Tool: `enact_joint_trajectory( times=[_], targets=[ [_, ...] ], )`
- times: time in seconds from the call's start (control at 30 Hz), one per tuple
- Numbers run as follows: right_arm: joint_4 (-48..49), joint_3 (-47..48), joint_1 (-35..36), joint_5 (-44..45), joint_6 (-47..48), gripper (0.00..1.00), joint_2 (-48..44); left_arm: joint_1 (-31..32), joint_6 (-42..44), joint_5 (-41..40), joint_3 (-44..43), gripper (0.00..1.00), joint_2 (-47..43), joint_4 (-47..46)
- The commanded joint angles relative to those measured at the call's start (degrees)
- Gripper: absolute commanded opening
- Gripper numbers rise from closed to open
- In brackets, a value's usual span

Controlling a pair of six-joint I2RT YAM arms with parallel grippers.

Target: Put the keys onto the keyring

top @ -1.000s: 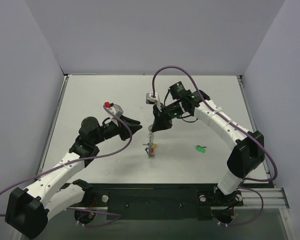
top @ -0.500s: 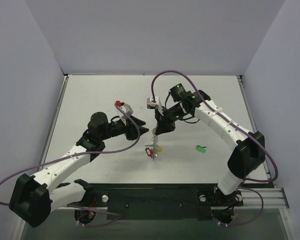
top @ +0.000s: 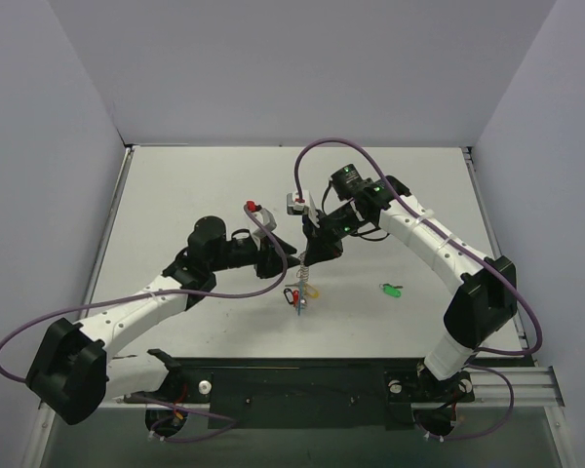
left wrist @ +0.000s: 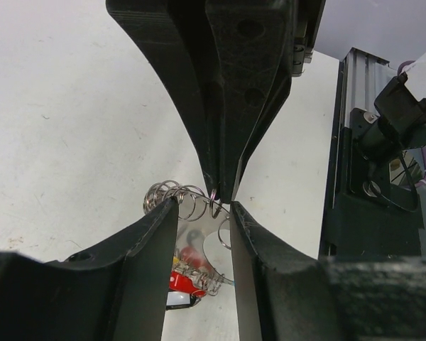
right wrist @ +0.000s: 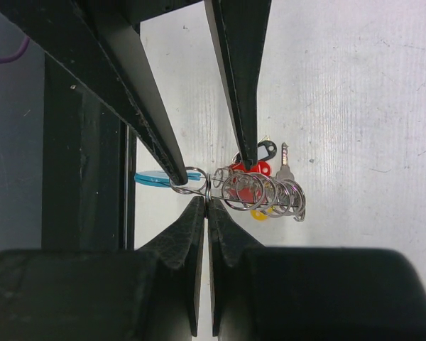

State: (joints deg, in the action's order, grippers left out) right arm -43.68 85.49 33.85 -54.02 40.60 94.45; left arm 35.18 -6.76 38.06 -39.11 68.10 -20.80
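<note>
**Item: keyring (right wrist: pixel 259 193), with keys.** Silvery wire coil, hanging over the middle of the table (top: pixel 195 185), between the two arms. The right gripper (right wrist: pixel 208 202) is pinching one loop at the coil's upper end, jaws fully together on the wire. The coil's long axis is running away from those fingertips, down towards the table. A red key (right wrist: pixel 247 186), a yellowish one (right wrist: pixel 259 212), a black-headed one (right wrist: pixel 267 149) and a silver one (right wrist: pixel 285 160) are dangling along it. A light-blue tag (right wrist: pixel 150 177) is sitting at the gripped end.

**Left gripper (right wrist: pixel 214 170).** It is coming in from the left, jaws about half apart and straddling the coil crosswise. The tips are lying right against the wire. A firm hold is not showing.

**Loose green key (top: pixel 390 290).** It is lying flat on the table, well apart from the ring on the robot's right and nearer the right arm, whose claw is occupied. Fetching it probably means the left claw taking over the coil first.

**Markings.** No writing or brand is legible.
</note>
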Motion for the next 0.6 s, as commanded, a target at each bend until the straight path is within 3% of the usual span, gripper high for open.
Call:
enact_joint_trajectory(
  times=[0.0,0.2,0.43,0.57],
  targets=[
    [-1.5,2.0,0.3,-3.1,0.8,0.0,-2.3,0.3,0.1,2.5,-2.4,0.43,1.0,-3.0],
    [-1.5,2.0,0.3,-3.3,0.8,0.0,-2.4,0.9,-0.4,3.4,-2.6,0.39,2.8,-4.1],
    [-1.4,1.9,0.3,-3.5,0.8,0.0,-2.3,1.2,-0.4,4.7,-3.0,0.21,3.5,-4.3],
    [-1.5,1.9,0.3,-3.5,0.7,0.0,-2.3,1.4,-0.7,4.5,-2.9,0.22,3.4,-4.5]
  ],
)
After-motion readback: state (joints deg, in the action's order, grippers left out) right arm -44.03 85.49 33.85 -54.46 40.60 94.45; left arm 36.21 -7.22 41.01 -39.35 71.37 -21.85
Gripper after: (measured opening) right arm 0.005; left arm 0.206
